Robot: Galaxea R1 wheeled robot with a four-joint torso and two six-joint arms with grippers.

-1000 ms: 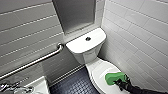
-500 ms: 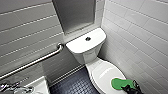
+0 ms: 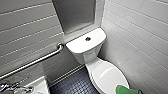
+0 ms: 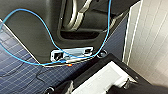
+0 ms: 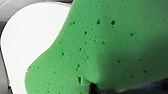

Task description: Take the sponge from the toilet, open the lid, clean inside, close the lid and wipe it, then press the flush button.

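Note:
The white toilet [image 3: 88, 58] stands in the corner with its lid [image 3: 107, 75] down. The small round flush button [image 3: 87, 38] sits in the middle of the tank top. The bright green sponge [image 3: 125, 89] lies at the near right edge of the lid, at the bottom of the head view. In the right wrist view the sponge [image 5: 112, 45] looms large over the white lid [image 5: 32, 37], and a dark fingertip [image 5: 94, 89] shows at its edge. My right gripper is shut on the sponge. My left gripper is open and holds nothing.
A steel grab bar [image 3: 37, 61] runs along the left wall. A white sink [image 3: 38, 85] with a chrome tap [image 3: 10, 88] is at the lower left. Dark studded floor [image 3: 75, 85] lies between sink and toilet. A tiled wall [image 3: 140, 37] stands close on the right.
The sponge has slid across the lid toward its near right edge. The toilet and the left arm have not moved.

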